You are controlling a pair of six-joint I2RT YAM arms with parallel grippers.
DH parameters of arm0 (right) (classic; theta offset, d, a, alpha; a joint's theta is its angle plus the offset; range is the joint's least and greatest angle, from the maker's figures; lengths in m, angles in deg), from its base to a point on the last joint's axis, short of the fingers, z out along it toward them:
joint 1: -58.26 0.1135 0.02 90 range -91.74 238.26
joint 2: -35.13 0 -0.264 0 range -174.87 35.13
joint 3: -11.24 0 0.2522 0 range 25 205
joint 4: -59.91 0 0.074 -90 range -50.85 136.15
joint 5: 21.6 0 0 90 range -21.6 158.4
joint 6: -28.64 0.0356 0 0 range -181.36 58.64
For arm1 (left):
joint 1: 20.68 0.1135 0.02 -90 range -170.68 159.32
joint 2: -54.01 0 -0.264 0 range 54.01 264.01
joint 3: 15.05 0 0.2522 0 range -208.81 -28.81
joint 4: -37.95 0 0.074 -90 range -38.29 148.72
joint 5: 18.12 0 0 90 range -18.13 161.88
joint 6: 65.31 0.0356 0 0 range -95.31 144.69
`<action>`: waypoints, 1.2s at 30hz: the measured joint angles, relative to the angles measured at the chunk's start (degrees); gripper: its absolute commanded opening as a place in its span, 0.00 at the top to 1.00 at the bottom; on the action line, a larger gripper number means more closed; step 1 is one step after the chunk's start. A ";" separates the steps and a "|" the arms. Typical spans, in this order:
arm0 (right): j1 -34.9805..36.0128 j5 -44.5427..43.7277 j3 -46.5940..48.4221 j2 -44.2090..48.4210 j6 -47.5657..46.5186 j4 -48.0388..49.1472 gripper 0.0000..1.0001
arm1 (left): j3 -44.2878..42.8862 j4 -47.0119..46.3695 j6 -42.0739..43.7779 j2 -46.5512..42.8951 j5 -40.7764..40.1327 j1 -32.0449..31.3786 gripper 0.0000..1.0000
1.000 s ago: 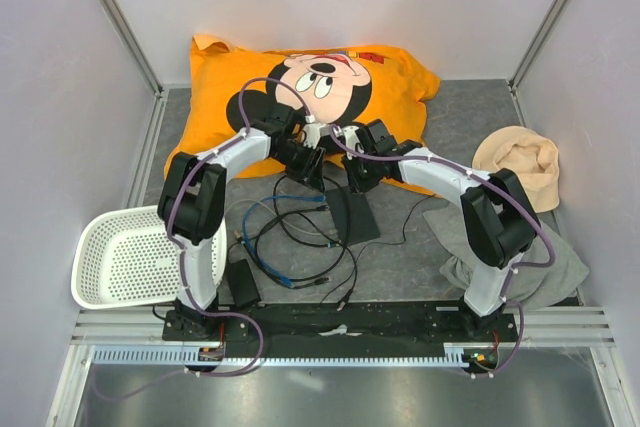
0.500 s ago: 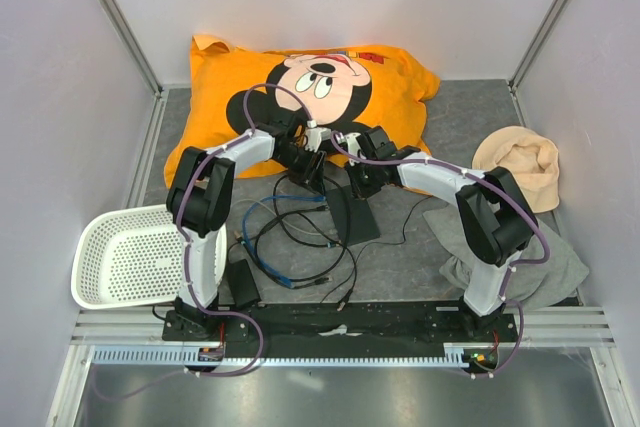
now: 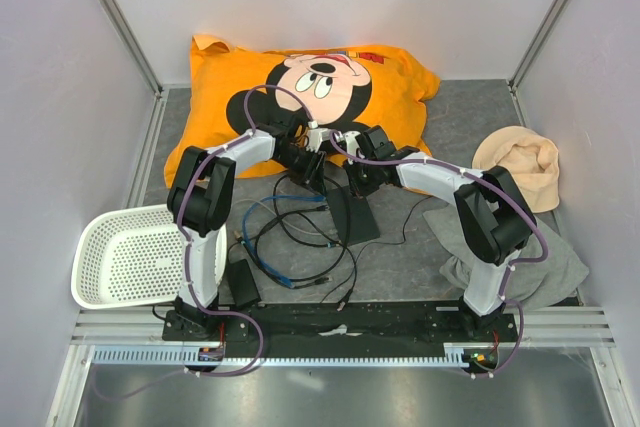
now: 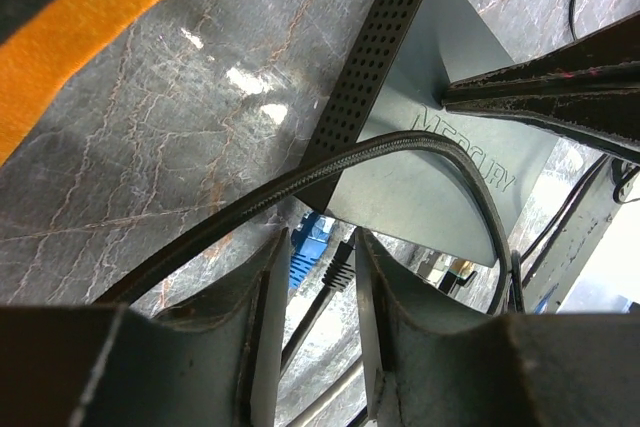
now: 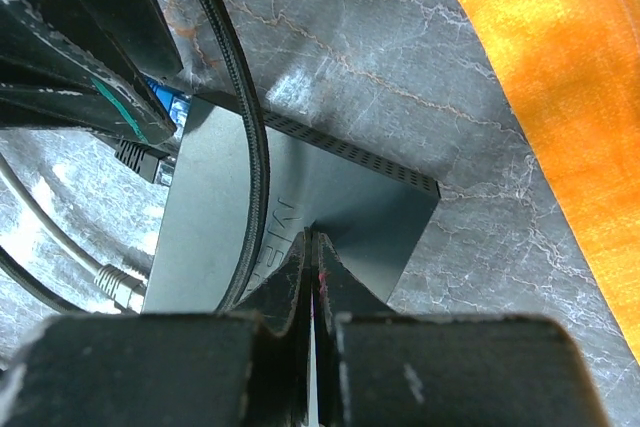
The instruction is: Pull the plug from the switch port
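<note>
The white basket stands at the near left corner of the desk, and its perforated bottom is in full view. The switch lies flat near the middle of the desk, just in front of the orange pillow. Its long axis seems to run from the far edge toward the near edge, a little slanted, and the edge with the switch port looks toward the left edge of the desk. A blue plug and a black plug sit side by side in this edge. The left end effector hovers just at them with a narrow gap between its fingers, and both plugs are seen in the gap; whether a pad touches them I cannot tell. The right end effector has its fingers pressed together, with the tips resting on the top face of the switch.
</note>
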 measured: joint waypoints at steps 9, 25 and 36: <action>0.00 0.09 0.39 -0.55 0.00 0.72 1.00 | 0.28 0.04 1.22 0.00 0.00 0.00 0.54; 0.00 0.15 0.55 -0.76 0.00 1.31 1.00 | 3.34 -3.85 1.86 0.17 1.18 0.09 0.62; 0.02 0.15 0.59 -0.87 -0.02 1.51 0.99 | 3.41 -4.37 1.44 0.74 2.62 0.31 0.94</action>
